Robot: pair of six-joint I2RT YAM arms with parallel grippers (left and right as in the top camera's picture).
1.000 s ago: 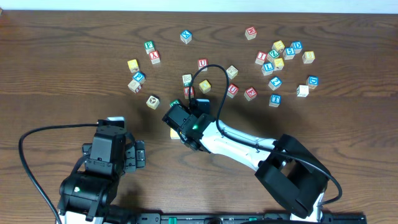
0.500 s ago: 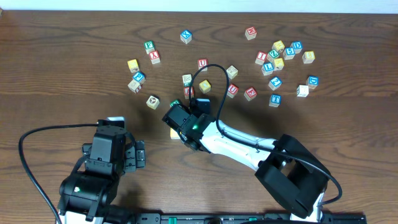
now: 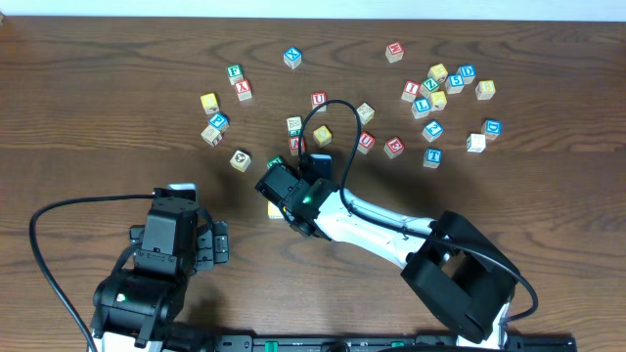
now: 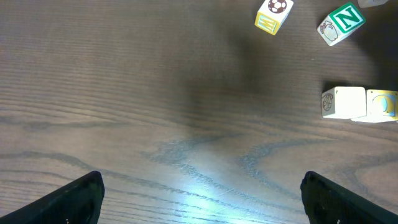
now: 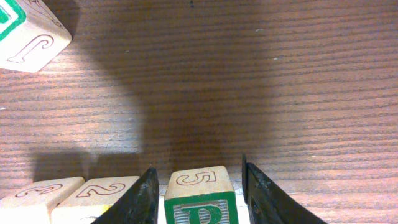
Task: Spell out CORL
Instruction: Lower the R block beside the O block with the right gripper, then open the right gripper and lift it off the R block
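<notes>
In the right wrist view my right gripper (image 5: pixel 199 168) is open, its fingers either side of the white cube with the green R (image 5: pixel 200 202), with a small gap on each side. The R cube stands on the table. Two pale cubes with yellow faces (image 5: pixel 102 198) (image 5: pixel 34 200) sit in a row to its left. From overhead the right gripper (image 3: pixel 284 194) covers this row; only a yellow cube edge (image 3: pixel 275 209) shows. A cube whose blue letter looks like an L (image 3: pixel 422 106) lies in the far right cluster. My left gripper (image 4: pixel 199 199) is open and empty.
The green N cube (image 4: pixel 341 22) and a football-picture cube (image 4: pixel 273 14) lie beyond the row (image 4: pixel 345 102). A cube with a J face (image 5: pixel 25 31) lies far left of the right gripper. Many loose cubes are scattered across the back of the table (image 3: pixel 430 73).
</notes>
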